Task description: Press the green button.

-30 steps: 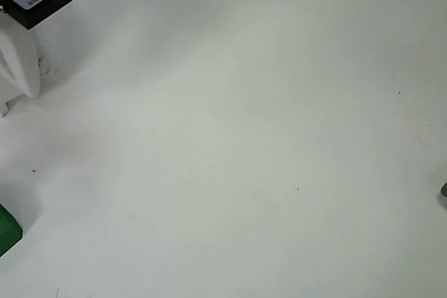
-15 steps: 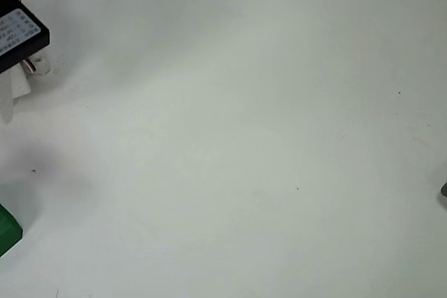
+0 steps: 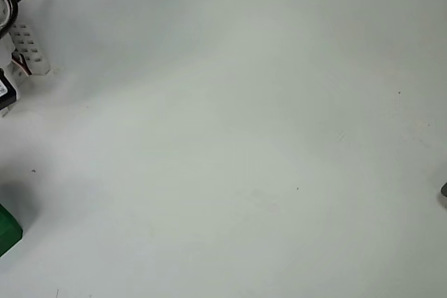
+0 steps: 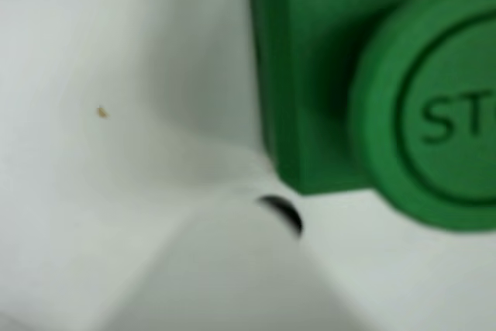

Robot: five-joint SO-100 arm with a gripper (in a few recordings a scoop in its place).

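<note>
In the overhead view only a corner of the green button [image 3: 7,229] shows, at the left edge near the bottom. The wrist view brings the green button [image 4: 372,75] up close and blurred: a green box with a round cap [image 4: 442,114] bearing raised letters. My gripper [image 4: 248,222] appears there as one blurred white finger [image 4: 232,277] rising from the bottom edge. Its tip lies just below the box's lower left corner. I see no second finger, so I cannot tell how the jaws stand.
A white arm part with wires [image 3: 26,52] and a sliver of black box [image 3: 3,90] sit at the overhead view's top left. The white table [image 3: 244,137] stretches wide to the right. A small dark object [image 3: 444,190] touches the right edge.
The arm's black box with the white label slid left and almost out of the overhead view, and the white gripper left that view. The green button stayed put.
</note>
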